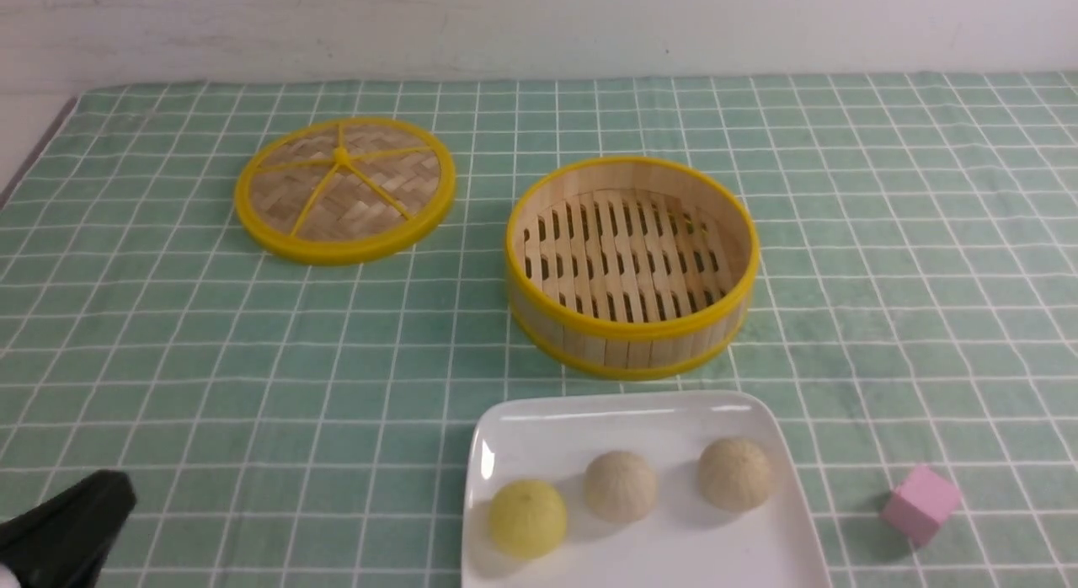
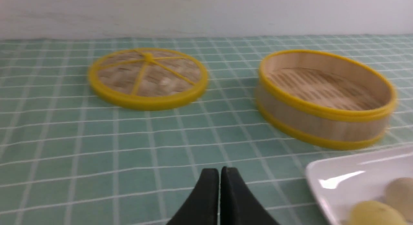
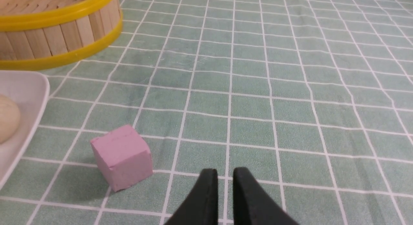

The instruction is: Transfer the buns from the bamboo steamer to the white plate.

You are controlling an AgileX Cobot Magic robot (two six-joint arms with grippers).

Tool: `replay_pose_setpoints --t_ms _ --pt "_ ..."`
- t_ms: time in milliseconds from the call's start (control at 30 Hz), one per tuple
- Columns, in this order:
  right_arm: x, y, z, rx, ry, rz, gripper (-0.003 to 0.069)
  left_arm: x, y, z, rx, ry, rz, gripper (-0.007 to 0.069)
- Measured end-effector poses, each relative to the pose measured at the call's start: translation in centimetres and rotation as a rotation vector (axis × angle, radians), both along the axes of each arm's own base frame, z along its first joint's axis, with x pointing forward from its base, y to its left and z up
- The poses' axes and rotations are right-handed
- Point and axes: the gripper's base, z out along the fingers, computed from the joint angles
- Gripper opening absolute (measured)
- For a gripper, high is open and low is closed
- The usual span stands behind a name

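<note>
Since all three buns, the yellow bun [image 1: 528, 519], middle bun [image 1: 621, 487] and right bun [image 1: 734, 475], sit on the white plate [image 1: 674, 554], task looks done. Bamboo steamer [image 1: 627, 352] on far side, no buns visible. Left gripper [image 2: 214, 178] is left of the yellow bun and nearest it; right gripper [image 3: 226, 178] is off right. Both slightly parted, nothing held. Round buns, no long axis. Checked cloth, pink cube [image 1: 921, 504] right of plate; likely just retract.
</note>
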Motion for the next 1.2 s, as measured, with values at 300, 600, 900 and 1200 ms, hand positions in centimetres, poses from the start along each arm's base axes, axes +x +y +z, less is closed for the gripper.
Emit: replay_pose_setpoints --t_ms 300,600,900,1200 --pt "0.0 0.0 0.0 0.000 0.000 0.000 0.0110 -0.6 1.6 -3.8 0.022 0.068 0.253 0.0036" --pt "0.0 0.0 0.0 0.000 0.000 0.000 0.0115 -0.7 2.0 -4.8 -0.082 0.154 0.338 0.0045" --pt "0.0 0.0 0.0 0.000 0.000 0.000 0.0125 -0.8 2.2 -4.8 -0.076 0.164 0.347 0.0053" --pt "0.0 0.0 0.0 0.000 0.000 0.000 0.0134 -0.8 2.2 -4.8 -0.072 0.164 0.349 0.0057"
